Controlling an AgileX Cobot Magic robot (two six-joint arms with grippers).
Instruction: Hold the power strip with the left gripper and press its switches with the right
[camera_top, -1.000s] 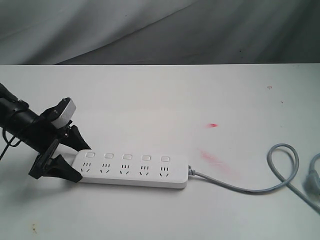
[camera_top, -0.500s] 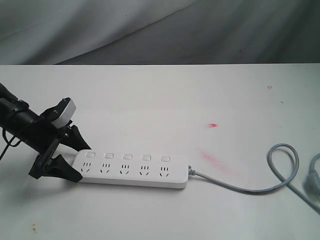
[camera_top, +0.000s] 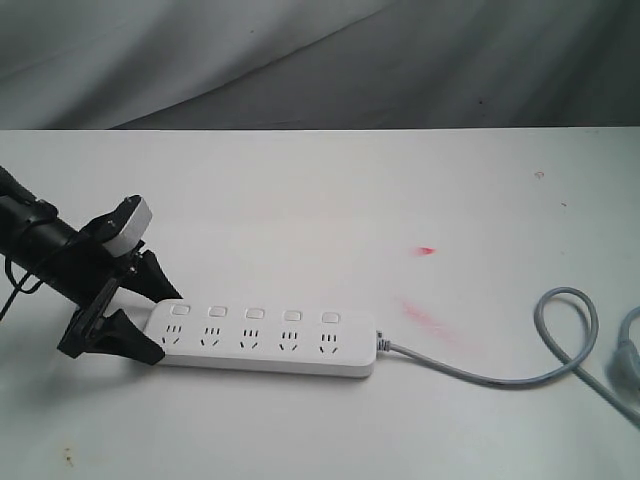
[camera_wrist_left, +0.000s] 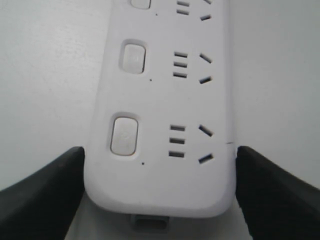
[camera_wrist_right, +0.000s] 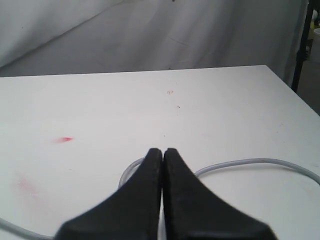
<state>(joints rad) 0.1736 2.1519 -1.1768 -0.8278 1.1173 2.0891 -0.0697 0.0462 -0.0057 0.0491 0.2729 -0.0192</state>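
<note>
On the table (camera_top: 300, 190), the left tool (camera_top: 160, 324) still clamps the power strip (camera_top: 268, 352).

The power strip (camera_top: 265, 343) lies on the table (camera_top: 300, 220), cord (camera_top: 515, 384) trailing right.

Rounded end of a white power strip (camera_wrist_left: 160, 95) on a pale table (camera_wrist_left: 45, 75), caught between the two black fingers (camera_wrist_left: 40, 195) of the left gripper (camera_wrist_left: 160, 150), one flush against each long edge, right where the corners begin to curve. Two whole switches (camera_wrist_left: 124, 135) in a line along one side, rounded squares, the first close to the gripped end, the second further along; only a sliver of a third, cut off by the frame. Beside each, a socket (camera_wrist_left: 187, 142): three short dark slots stacked, two slanted ones alongside. Tiny dot by each switch. Small grey tab (camera_wrist_left: 149, 222) poking out from under the very end.
</note>
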